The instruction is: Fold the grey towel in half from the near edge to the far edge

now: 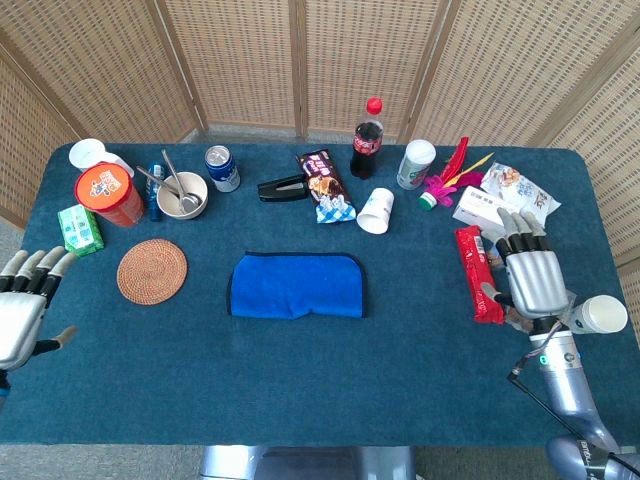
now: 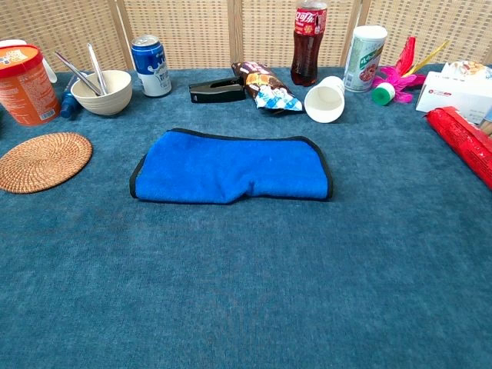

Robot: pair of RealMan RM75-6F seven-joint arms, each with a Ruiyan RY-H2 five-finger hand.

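The towel (image 1: 297,285) (image 2: 233,167) is bright blue with dark edging, not grey. It lies folded into a wide flat band at the middle of the table, with its long sides running left to right. My left hand (image 1: 22,308) hovers at the table's left edge, fingers spread and holding nothing, far from the towel. Over the right side my right hand (image 1: 533,277) is also spread and empty, beside a red packet (image 1: 471,272). Neither hand shows in the chest view.
A woven coaster (image 1: 152,270) lies left of the towel. Along the back stand an orange tub (image 1: 106,193), a bowl with metal cutlery, a can (image 1: 221,167), a cola bottle (image 1: 366,138) and a tipped paper cup (image 1: 376,210). Boxes, snacks and cups crowd the right side.
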